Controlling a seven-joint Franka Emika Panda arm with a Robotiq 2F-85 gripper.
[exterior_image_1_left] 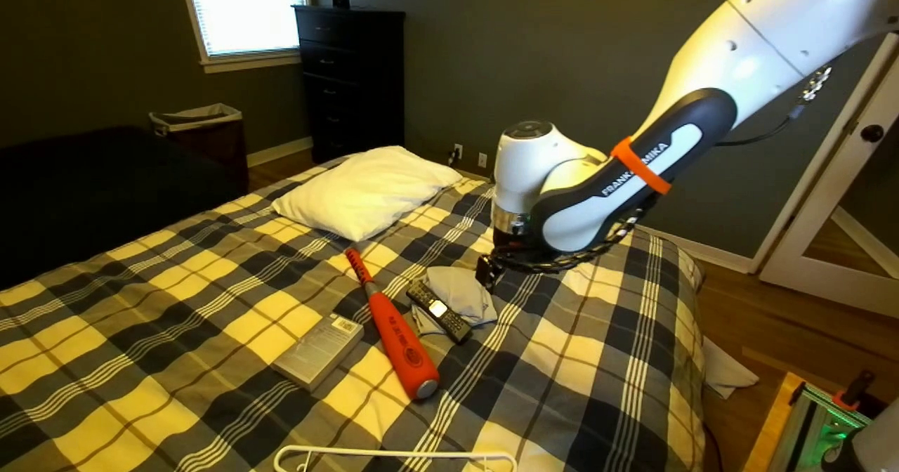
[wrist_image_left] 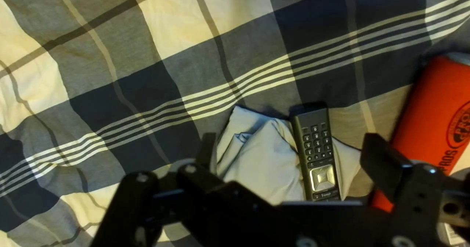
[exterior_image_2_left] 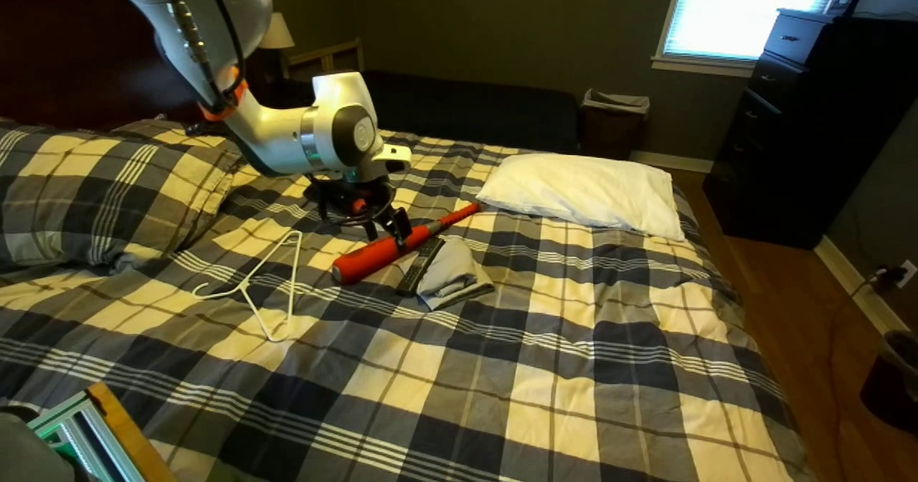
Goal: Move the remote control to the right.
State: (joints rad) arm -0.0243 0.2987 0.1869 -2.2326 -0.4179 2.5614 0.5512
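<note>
the remote control lies face up on a crumpled grey cloth, its number-key end jutting past the cloth's edge. the gripper hangs above with its fingers spread wide, holding nothing; in the wrist view the remote control shows between them. a red baseball bat lies beside the cloth, a flat box on the bat's other side, a white hanger near its barrel end.
</note>
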